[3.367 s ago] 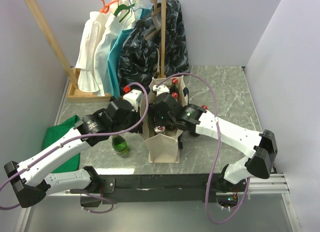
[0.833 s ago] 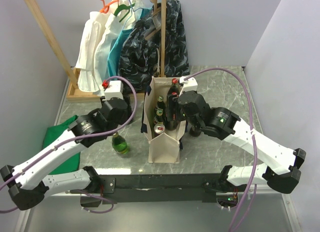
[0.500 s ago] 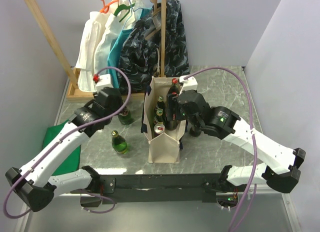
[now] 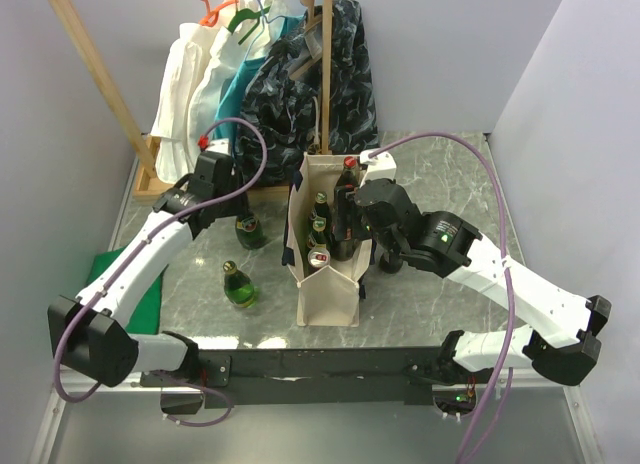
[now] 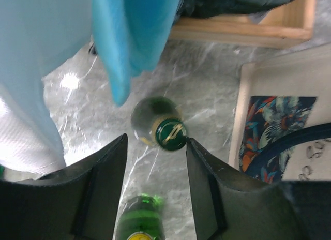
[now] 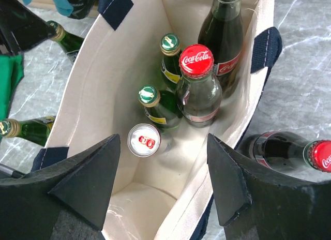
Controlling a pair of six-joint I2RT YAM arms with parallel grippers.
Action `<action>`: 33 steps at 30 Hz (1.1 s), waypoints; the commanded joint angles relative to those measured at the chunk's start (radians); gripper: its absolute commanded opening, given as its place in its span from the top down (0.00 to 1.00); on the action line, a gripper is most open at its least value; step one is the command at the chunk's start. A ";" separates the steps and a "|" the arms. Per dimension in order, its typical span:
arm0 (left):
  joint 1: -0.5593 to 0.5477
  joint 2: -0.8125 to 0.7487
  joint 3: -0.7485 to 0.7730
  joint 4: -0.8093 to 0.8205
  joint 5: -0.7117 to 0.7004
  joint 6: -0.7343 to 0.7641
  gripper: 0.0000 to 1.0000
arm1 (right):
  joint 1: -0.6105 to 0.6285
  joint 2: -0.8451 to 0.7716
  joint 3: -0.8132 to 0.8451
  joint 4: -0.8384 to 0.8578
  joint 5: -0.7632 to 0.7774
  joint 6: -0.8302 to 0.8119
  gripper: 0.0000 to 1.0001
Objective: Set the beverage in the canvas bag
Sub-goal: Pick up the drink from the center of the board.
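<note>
Bag: canvas bag [image 4: 328, 296] stands mid-surface [image 4: 440, 184]; we count four bottles [image 6: 195, 79] and one can [image 6: 145, 139] inside.
Outside: three more bottles [image 4: 238, 284].
Claws: left claw [image 5: 155, 193] open over green bottle [image 5: 158, 127]; right claw [image 6: 163, 183] open over bag.
Change: left arm [image 4: 140, 264] has swung away from the bag.

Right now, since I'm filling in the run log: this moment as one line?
left pincer: open, over standing green glass bottle | right pincer: open, over canvas bag | bag holds: glass bottles, can
</note>
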 commanded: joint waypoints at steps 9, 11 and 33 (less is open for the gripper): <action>0.026 0.080 0.103 0.066 0.121 0.087 0.47 | -0.006 0.000 0.026 0.015 0.043 0.003 0.25; 0.026 0.083 0.095 0.067 0.110 0.086 0.48 | -0.006 0.001 0.024 0.018 0.043 0.002 0.25; 0.026 0.078 0.006 0.100 0.115 0.075 0.49 | -0.007 0.009 0.018 0.018 0.036 -0.003 0.24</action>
